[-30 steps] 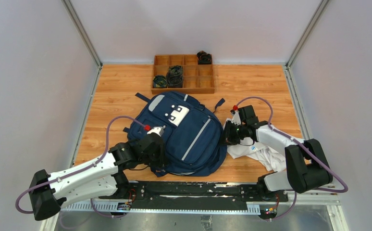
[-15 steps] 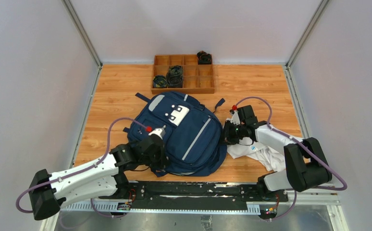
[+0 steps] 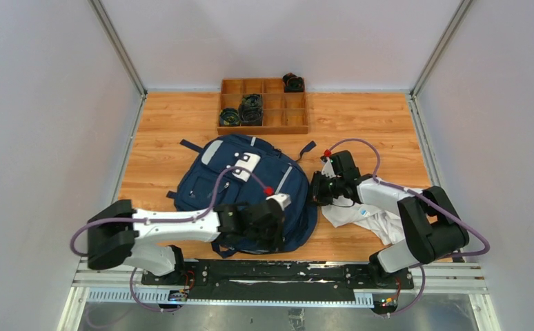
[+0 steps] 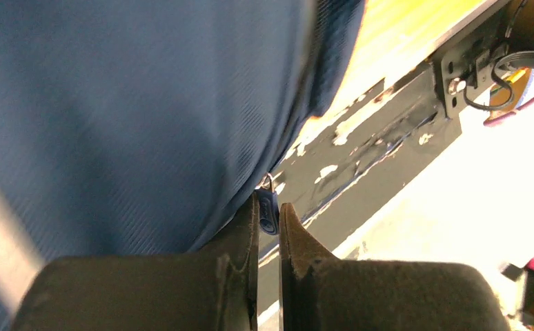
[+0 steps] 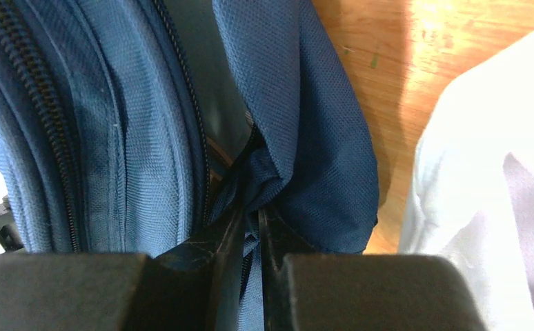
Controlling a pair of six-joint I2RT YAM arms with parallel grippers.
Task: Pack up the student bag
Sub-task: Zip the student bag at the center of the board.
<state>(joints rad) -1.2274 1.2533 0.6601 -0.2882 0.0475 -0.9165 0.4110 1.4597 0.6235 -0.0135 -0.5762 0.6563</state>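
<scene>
We see the student bag (image 5: 305,138) in matt woven cloth (zip teeth (image 5: 43,117) coarser), the table (image 3: 361,117) smooth wood-grain.

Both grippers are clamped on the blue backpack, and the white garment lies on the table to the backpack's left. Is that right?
No. The white garment lies to the right of the backpack, as the top view shows. The left gripper and right gripper are indeed both clamped on the backpack.
</scene>
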